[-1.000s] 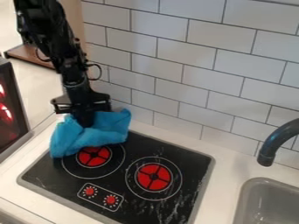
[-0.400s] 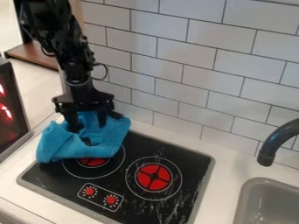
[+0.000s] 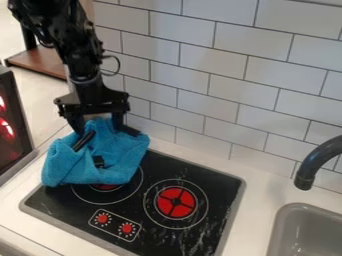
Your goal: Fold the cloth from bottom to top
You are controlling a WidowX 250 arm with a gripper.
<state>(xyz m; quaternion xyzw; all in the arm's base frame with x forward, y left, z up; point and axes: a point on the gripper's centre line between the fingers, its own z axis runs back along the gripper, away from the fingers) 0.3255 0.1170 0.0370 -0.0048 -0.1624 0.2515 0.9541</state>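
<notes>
Fingers spread wide, a black gripper straddles the raised folds of a blue cloth heaped on a toy stove; whether either side touches the fabric, one cannot tell.
At far left, a dark panel with a red glow stands near a brown wooden shelf; beside them, the cloth laps over the stove's rear left corner, partly hiding one burner, its folds bunched toward the wall as a rough fold would call for, the wide spread likely leaving room to lift clear without dragging it loose; rightward come red knobs, a second burner, white tiles, pale counter, a gray sink and a dark curved faucet.
</notes>
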